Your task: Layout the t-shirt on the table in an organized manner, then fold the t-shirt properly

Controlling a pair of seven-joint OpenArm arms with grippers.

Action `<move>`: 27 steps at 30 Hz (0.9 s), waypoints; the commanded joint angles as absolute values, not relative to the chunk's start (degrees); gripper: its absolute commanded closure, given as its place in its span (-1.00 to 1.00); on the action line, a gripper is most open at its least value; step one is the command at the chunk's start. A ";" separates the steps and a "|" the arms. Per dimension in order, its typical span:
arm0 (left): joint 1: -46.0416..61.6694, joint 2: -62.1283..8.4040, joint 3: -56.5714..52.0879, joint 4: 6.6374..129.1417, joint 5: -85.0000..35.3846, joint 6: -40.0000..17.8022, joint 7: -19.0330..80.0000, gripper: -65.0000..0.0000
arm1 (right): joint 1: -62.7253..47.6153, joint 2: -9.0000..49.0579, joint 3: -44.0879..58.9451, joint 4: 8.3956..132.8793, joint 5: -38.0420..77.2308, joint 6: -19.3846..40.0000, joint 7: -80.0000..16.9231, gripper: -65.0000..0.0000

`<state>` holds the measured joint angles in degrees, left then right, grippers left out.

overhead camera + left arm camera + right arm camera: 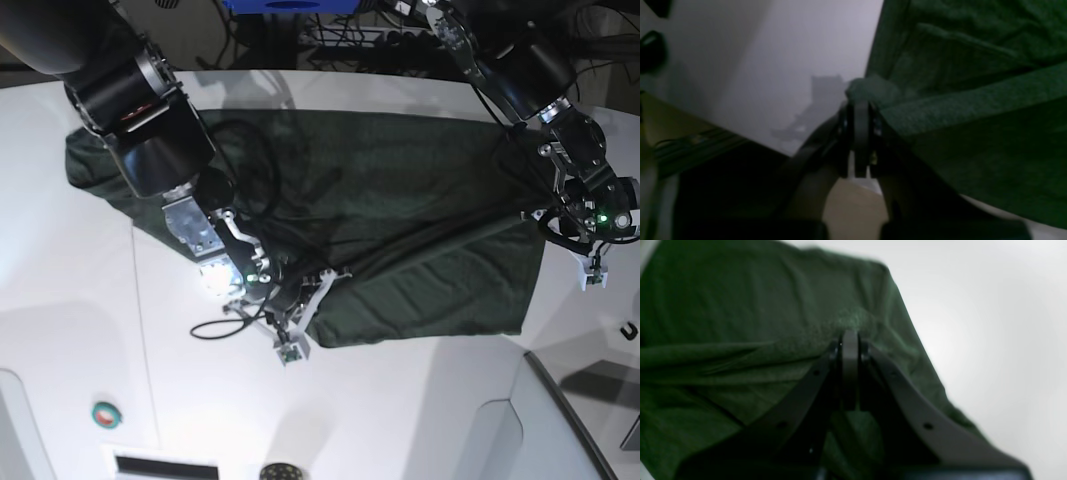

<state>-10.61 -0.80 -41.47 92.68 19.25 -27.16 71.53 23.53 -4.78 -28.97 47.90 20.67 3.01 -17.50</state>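
On the table (pixel 60 300): t-shirt (pixel 400 200) lies spread across the far-centre of the white top, wrinkled, one sleeve trailing toward the far-left curve of the table, a taut ridge of cloth running between the two arms.
Left gripper (pixel 860 100): jaws together, pinching a bunched edge of the t-shirt (pixel 973 100); in the base view it sits at the shirt's right border (pixel 590 255), over bare table.
Right gripper (pixel 849 336): jaws pressed shut on a fold of the t-shirt (pixel 740 323); base view puts it at the shirt's near-left corner (pixel 300 320).
Cloth vs tools: fabric spreads from each pinch toward the other arm; open table lies on the outer side of both. Whether the pinches catch one layer or two, cannot tell, both wrist views being soft.
Step in hand: likely drawing the near edge out flat.
Doing it well: keep both pinches level and low over the table, pull apart evenly so the ridge flattens, stop short of dragging the far sleeve off the table, lay the hem straight before letting go.
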 commanded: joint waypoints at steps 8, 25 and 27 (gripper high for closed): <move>-16.40 -1.01 -51.38 83.30 19.82 -26.86 63.87 1.00 | 27.38 -6.46 -28.79 42.42 21.05 3.38 -10.59 0.99; -16.57 -1.01 -53.76 81.54 7.96 -20.09 58.86 1.00 | 27.65 -6.81 -28.35 41.27 21.05 2.86 -5.58 0.22; -16.48 -1.54 -53.76 81.63 6.64 -20.09 58.86 0.96 | 27.21 -6.46 -28.26 43.03 21.14 2.86 -5.58 0.23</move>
<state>-15.53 -0.71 -53.93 80.42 7.09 -20.43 59.66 25.43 -5.98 -28.56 41.78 20.91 2.92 -7.25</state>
